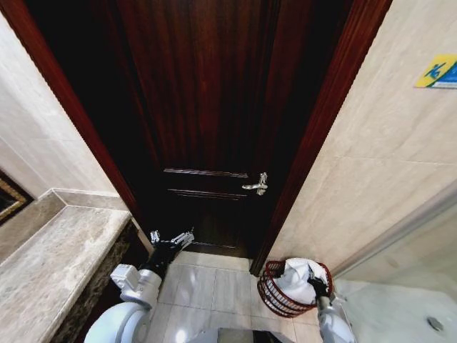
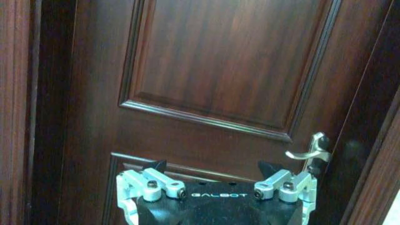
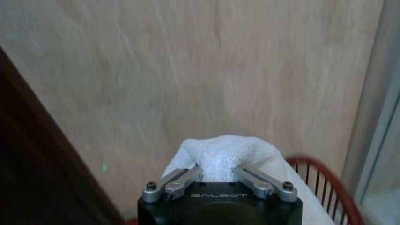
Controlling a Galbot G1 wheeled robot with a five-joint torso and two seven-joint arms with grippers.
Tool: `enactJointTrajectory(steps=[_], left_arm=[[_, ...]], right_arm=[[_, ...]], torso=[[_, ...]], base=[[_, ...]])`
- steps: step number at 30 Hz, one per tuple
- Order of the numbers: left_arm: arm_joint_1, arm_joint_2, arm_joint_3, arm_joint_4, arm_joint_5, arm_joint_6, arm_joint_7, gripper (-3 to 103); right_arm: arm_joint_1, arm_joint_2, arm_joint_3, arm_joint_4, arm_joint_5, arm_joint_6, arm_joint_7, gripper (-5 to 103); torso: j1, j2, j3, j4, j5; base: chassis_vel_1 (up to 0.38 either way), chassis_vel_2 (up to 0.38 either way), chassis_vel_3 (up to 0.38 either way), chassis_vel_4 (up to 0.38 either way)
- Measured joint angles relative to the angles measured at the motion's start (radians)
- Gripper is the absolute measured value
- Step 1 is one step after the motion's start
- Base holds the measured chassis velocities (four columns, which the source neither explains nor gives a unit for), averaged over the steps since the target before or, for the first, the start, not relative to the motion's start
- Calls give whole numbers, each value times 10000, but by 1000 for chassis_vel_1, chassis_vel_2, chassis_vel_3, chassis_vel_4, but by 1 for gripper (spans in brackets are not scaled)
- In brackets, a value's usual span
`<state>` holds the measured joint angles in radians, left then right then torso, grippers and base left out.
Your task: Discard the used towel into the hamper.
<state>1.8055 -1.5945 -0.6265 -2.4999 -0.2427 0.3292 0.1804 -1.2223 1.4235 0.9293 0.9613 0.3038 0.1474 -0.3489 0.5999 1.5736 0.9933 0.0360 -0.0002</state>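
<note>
The hamper (image 1: pixel 273 293), a small round reddish-brown wire basket, stands on the floor at the lower right, against the wall beside the door frame. A white towel (image 1: pixel 298 277) bulges up out of its mouth. My right gripper (image 1: pixel 315 281) is over the hamper's right side, shut on the towel's top. In the right wrist view its fingers (image 3: pixel 181 180) pinch a fold of the towel (image 3: pixel 220 151), with the hamper's rim (image 3: pixel 326 183) curving behind. My left gripper (image 1: pixel 171 239) hangs open at the lower left, facing the door; its jaws are spread wide with nothing between them (image 2: pixel 212 166).
A dark wooden door (image 1: pixel 207 114) with a silver lever handle (image 1: pixel 257 184) fills the middle. A marble counter (image 1: pixel 50 264) runs along the left. Beige tiled wall (image 1: pixel 371 179) stands on the right, with a glass panel edge (image 1: pixel 400 229) beside the hamper. Light floor tiles (image 1: pixel 214 289) lie between.
</note>
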Motion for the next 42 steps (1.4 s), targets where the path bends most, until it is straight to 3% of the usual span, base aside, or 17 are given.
enactJointTrajectory(steps=[4,10,15,18,22,31,39,40,42], left_arm=[[1,0,0,0,0,0,0,99],[0,-1,0,0,0,0,0,99],[0,-2,0,0,0,0,0,99],[1,0,0,0,0,0,0,99],[0,-1,0,0,0,0,0,99],[0,0,0,0,0,0,0,99],[0,-1,0,0,0,0,0,99],[0,-1,0,0,0,0,0,99],[0,-1,0,0,0,0,0,99]], right_arm=[[559,-282,-304,-1162,268,-219,127,5],[1330,-660,-826,-2472,1045,-765,119,5],[2192,-666,-702,-3838,305,-854,228,5],[2895,-649,-672,-4595,0,-1608,479,5],[3502,-494,-497,-5245,-534,-1966,691,5],[4722,-581,257,-7057,-2148,-1474,517,5],[4594,-507,276,-7239,-2367,-1493,331,3],[4627,-494,263,-7399,-2437,-1489,324,14],[4653,-482,276,-7466,-2473,-1484,327,14]], torso=[[0,0,0,4,12],[1,0,0,0,0],[1,0,1,4,8],[2,0,1,-1,-4],[2,0,1,2,1],[2,-1,1,2,-2],[1,0,1,0,4],[0,0,1,0,0],[0,0,1,0,-2]], base=[[0,0,0,0],[0,0,0,0],[0,0,0,0],[0,0,0,0],[0,0,0,0],[0,0,0,0],[0,0,0,0],[0,0,0,0],[0,0,0,0]])
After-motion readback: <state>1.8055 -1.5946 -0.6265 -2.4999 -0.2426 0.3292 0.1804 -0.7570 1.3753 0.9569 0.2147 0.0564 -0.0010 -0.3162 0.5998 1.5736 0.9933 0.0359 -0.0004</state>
